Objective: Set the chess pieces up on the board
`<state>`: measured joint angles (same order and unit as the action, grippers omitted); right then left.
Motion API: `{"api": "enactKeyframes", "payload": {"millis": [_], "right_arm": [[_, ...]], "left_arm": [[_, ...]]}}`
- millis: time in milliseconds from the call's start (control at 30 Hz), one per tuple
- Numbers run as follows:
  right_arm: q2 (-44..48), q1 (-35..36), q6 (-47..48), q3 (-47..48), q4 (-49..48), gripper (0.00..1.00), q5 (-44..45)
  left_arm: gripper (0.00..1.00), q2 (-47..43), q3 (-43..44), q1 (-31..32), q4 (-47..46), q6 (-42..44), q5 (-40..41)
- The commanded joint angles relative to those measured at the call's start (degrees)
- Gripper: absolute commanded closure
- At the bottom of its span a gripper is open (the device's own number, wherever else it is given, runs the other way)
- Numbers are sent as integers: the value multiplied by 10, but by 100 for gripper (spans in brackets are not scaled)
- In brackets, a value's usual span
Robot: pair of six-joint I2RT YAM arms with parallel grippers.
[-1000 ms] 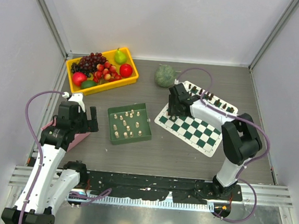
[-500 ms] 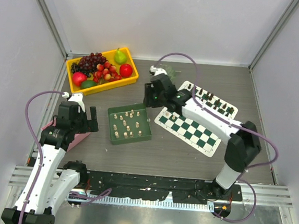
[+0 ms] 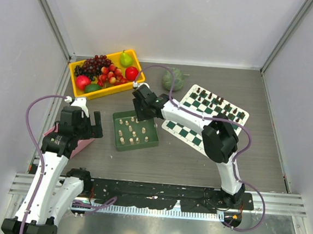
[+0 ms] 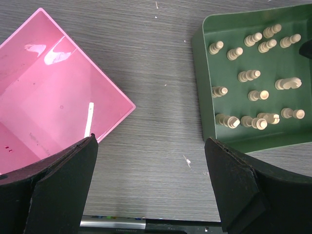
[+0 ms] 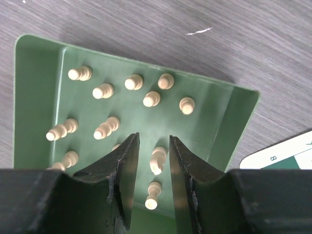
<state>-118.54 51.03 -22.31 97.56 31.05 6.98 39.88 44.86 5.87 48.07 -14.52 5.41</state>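
Currently my right fingers hover low over the green tray, narrowly apart, straddling one cream piece without pinching it. My left fingers are spread wide and empty. The board lies just right of the tray. My worry is that this piece stands upright with another just beside it, so a squeeze could knock the neighbour.
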Motion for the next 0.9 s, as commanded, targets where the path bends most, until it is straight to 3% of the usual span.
{"api": "enactKeyframes", "payload": {"millis": [0, 867], "right_arm": [[-20, -2, 20, 57, 19, 63, 37], [-86, -9, 13, 89, 27, 66, 80]], "left_arm": [[0, -5, 12, -3, -5, 5, 3], [0, 1, 13, -3, -7, 7, 3]]}}
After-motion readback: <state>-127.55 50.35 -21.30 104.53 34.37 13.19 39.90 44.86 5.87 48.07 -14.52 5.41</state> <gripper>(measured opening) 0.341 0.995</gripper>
